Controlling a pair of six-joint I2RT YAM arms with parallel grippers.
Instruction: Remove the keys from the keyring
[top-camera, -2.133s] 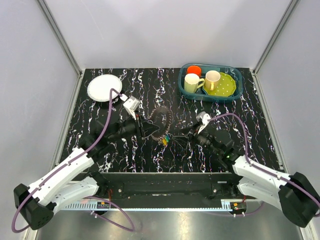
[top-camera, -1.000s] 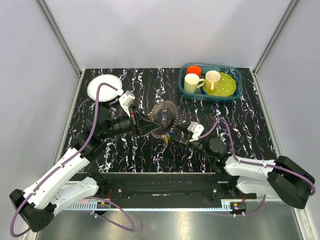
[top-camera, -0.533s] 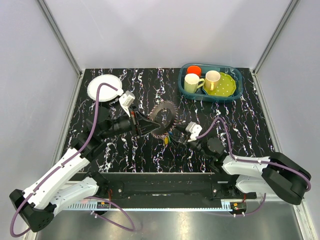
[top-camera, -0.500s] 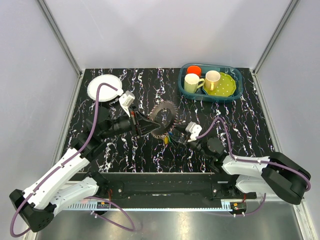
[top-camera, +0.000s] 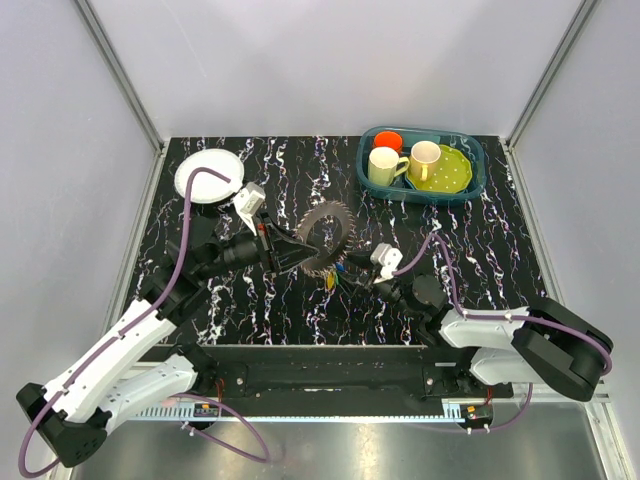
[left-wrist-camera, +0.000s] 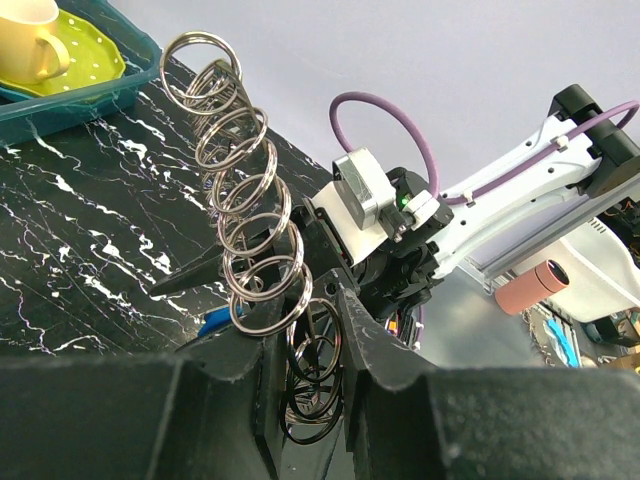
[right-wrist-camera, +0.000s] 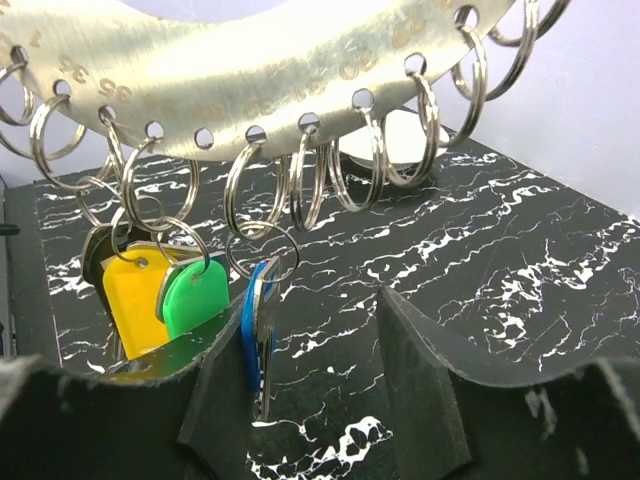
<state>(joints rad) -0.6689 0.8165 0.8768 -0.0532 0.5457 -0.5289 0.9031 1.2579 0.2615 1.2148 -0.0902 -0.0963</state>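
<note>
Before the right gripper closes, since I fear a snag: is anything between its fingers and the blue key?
Nothing visible does. The blue key hangs from the keyring in the open gap of the right gripper, near one finger. The green tag and yellow tag hang off to its side.

Top of the keyring (right-wrist-camera: 250, 60) cut off by the picture's edge in the right wrist view, bottom of the yellow tag (right-wrist-camera: 133, 300) hidden behind the right gripper (right-wrist-camera: 305, 320), lowest split rings (left-wrist-camera: 312, 400) lost inside the left gripper (left-wrist-camera: 305, 325), keys (top-camera: 333, 276) too small to tell apart from above

Faint engraved numbers along the keyring (right-wrist-camera: 250, 60), not legible
</note>
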